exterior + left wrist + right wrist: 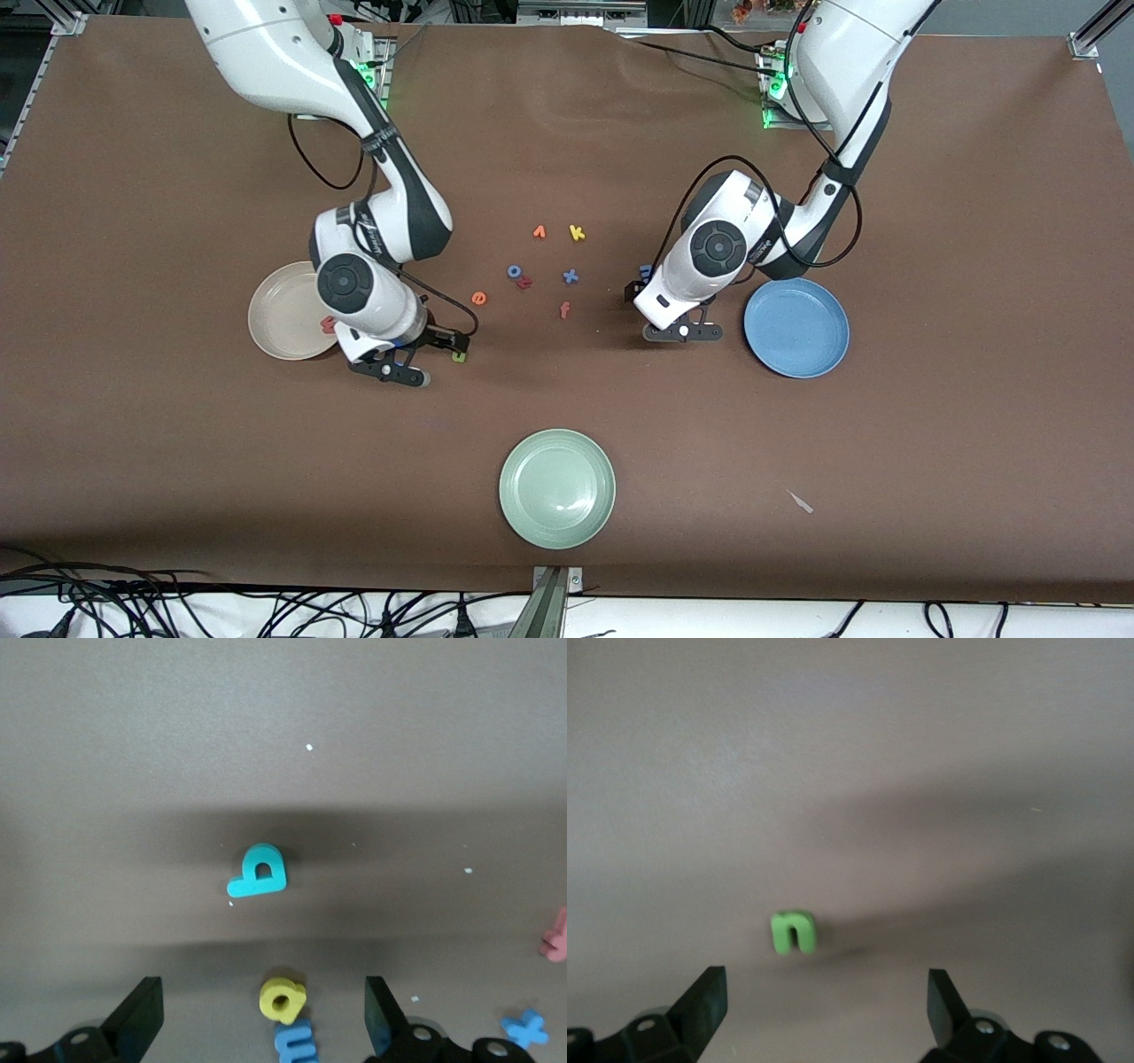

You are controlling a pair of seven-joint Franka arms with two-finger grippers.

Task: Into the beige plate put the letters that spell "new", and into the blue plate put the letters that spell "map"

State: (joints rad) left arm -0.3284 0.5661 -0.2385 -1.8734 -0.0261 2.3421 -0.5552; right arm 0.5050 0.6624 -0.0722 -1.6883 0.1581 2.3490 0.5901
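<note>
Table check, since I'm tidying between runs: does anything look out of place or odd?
One thing: a small pale scrap lies on the brown table, nearer the front camera than the blue plate. It matches no letter or plate.

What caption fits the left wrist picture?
Open left end effector above teal p, yellow a and blue m.

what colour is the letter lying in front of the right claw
Green: the small n on the brown table, with the open right claw over it. It shows best in the right wrist view.
</note>
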